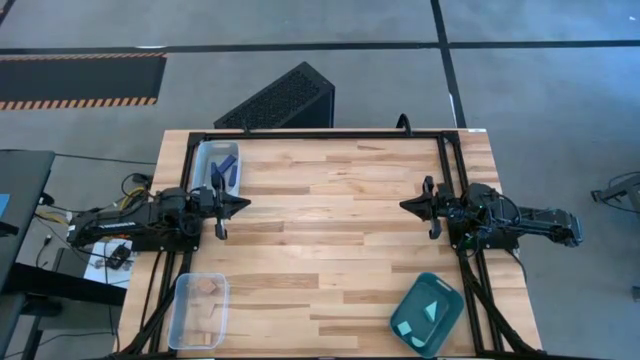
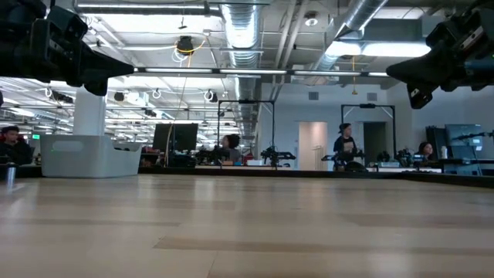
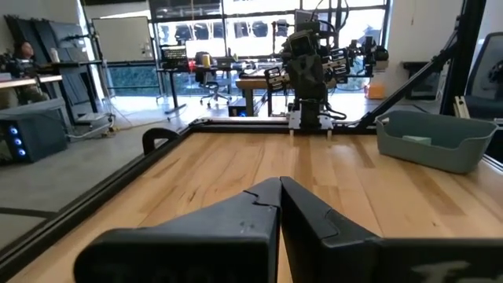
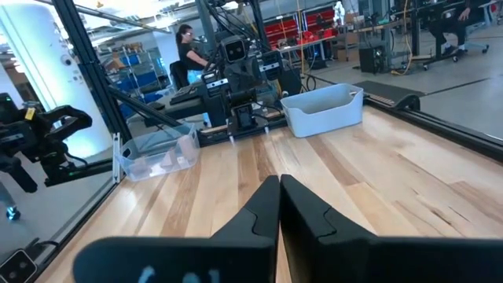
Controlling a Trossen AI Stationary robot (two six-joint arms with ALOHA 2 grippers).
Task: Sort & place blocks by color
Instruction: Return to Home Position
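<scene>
High view, and the wide pale butcher-block wooden table (image 1: 330,250) is bare through the middle. The two dark arms sit low at opposite edges, noses pointed at each other. The left gripper (image 1: 240,203) is at 9 o'clock and the right gripper (image 1: 410,206) at 3 o'clock, well apart. Both wrist views show the fingers pressed together with nothing between them.

Containers next. A long grey-blue plastic bin (image 1: 203,150) at 10 o'clock carries the dark blue-purple oblong bars (image 1: 226,172). A clear plastic bin (image 1: 180,310) at 7 o'clock holds the pale tan wooden pieces (image 1: 208,286). The dark teal plastic tray (image 1: 450,295), sitting askew at 5 o'clock, has the light teal pieces (image 1: 431,311).

Sorting looks done, with only parking left, I'd say. The danger is the left gripper sitting just beside the blue bin's near end. A wide elbow swing while folding could knock it and spill the bars. The askew tray, near the right arm's base, could get clipped the same way.
</scene>
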